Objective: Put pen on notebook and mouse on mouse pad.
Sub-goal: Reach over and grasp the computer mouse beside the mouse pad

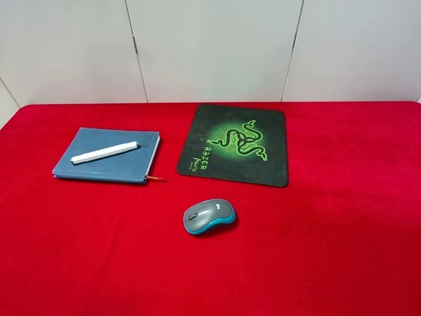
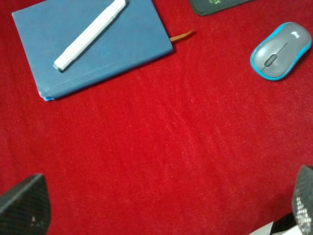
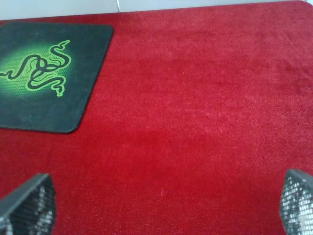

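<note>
My left end effector and right end effector gaped empty; the mouse, near the mouse pad, could squirt free, being round-sided.

Table cover: red velvety cloth, spread flat over the whole work surface.
Backdrop: pale grey wall panels behind the far edge, divided by thin dark seams.
</note>
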Robot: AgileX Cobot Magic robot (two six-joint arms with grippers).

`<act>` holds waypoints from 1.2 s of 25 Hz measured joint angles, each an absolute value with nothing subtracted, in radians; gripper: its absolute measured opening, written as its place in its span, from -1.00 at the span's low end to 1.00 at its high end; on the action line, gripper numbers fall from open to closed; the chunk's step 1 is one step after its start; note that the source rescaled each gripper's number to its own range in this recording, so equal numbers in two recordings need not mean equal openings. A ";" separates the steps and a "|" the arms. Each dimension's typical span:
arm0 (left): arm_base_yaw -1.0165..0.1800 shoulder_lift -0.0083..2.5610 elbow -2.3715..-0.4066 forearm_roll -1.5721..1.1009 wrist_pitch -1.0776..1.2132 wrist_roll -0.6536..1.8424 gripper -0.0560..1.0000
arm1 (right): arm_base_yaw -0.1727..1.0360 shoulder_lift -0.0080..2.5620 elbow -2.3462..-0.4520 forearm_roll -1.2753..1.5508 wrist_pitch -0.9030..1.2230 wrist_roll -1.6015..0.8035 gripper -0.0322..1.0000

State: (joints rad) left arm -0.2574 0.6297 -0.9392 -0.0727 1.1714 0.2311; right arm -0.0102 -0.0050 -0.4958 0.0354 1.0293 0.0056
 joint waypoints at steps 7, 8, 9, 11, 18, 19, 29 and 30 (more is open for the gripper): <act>-0.231 0.435 -0.784 -0.087 1.171 0.187 1.00 | -0.010 -0.005 -0.496 0.035 1.029 0.006 1.00; -0.220 0.404 -0.760 -0.086 1.171 0.171 1.00 | -0.010 -0.005 -0.496 0.035 1.029 0.006 1.00; -0.209 0.373 -0.733 -0.079 1.171 0.156 1.00 | -0.010 -0.005 -0.496 0.035 1.029 0.006 1.00; -0.173 0.315 -0.680 -0.057 1.170 0.136 1.00 | -0.010 -0.005 -0.496 0.035 1.029 0.006 1.00; -0.057 0.109 -0.542 0.000 1.116 0.125 1.00 | -0.010 -0.005 -0.496 0.035 1.029 0.006 1.00; -0.047 0.083 -0.525 0.000 1.103 0.124 1.00 | -0.010 -0.005 -0.496 0.035 1.029 0.006 1.00; -0.013 -0.006 -0.492 0.000 1.067 0.124 1.00 | -0.010 -0.005 -0.496 0.035 1.029 0.006 1.00; -0.013 -0.006 -0.492 0.000 1.067 0.124 1.00 | -0.010 -0.005 -0.496 0.035 1.029 0.006 1.00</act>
